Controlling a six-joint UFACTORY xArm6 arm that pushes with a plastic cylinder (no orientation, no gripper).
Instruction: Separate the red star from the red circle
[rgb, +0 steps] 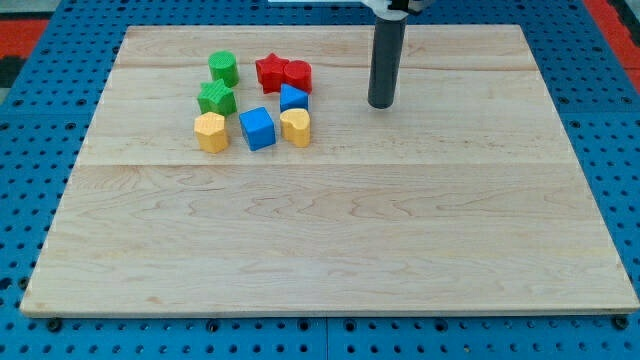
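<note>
The red star (270, 71) lies near the view's top, left of centre, on the wooden board (330, 230). The red circle (298, 74) sits right against the star's right side, touching it. My tip (380, 104) is the lower end of the dark rod; it stands on the board to the right of the red circle, about a block's width and a half away and slightly lower in the view. It touches no block.
A green round block (223, 67) and a green star-like block (216, 98) lie left of the red pair. Below are a blue triangular block (293, 97), a blue cube (257, 128), a yellow hexagon (211, 131) and a yellow block (295, 127).
</note>
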